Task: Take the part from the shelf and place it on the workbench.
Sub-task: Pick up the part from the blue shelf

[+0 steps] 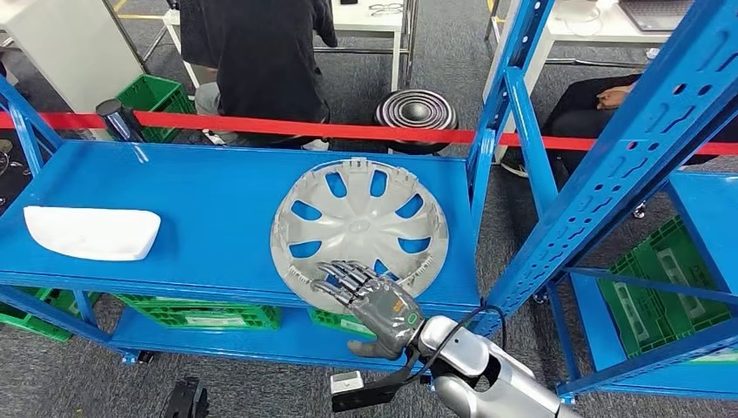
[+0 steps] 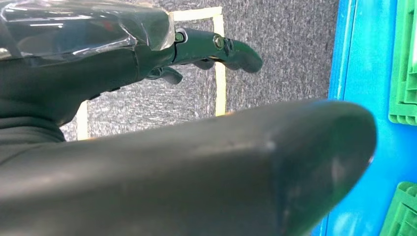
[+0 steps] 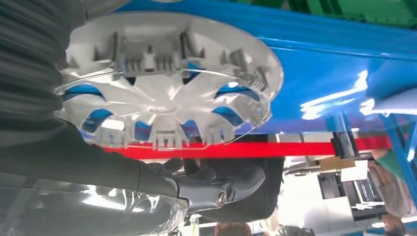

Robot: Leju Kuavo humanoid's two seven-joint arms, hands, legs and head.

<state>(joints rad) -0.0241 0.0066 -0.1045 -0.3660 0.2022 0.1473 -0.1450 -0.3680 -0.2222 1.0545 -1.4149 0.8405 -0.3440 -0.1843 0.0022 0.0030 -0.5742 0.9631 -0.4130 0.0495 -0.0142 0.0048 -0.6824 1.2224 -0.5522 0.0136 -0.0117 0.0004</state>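
Observation:
A silver hubcap (image 1: 357, 222) lies flat on the blue shelf (image 1: 200, 192), right of its middle. My right hand (image 1: 379, 305) reaches in over the shelf's front edge. Its dark fingers (image 1: 344, 280) hover above the hubcap's near rim, and the thumb hangs apart below, not closed on it. The right wrist view shows the hubcap (image 3: 172, 93) close ahead, with the hand's fingers (image 3: 216, 189) spread over it. In the left wrist view my left hand (image 2: 196, 147) hangs over grey carpet beside the shelf, holding nothing, fingers apart.
A white tray-like part (image 1: 91, 232) lies at the shelf's left end. Blue slanted uprights (image 1: 609, 174) stand close on the right. Red tape (image 1: 305, 129) runs behind the shelf, with a person (image 1: 257, 52) beyond it. Green crates (image 1: 209, 313) sit on the lower level.

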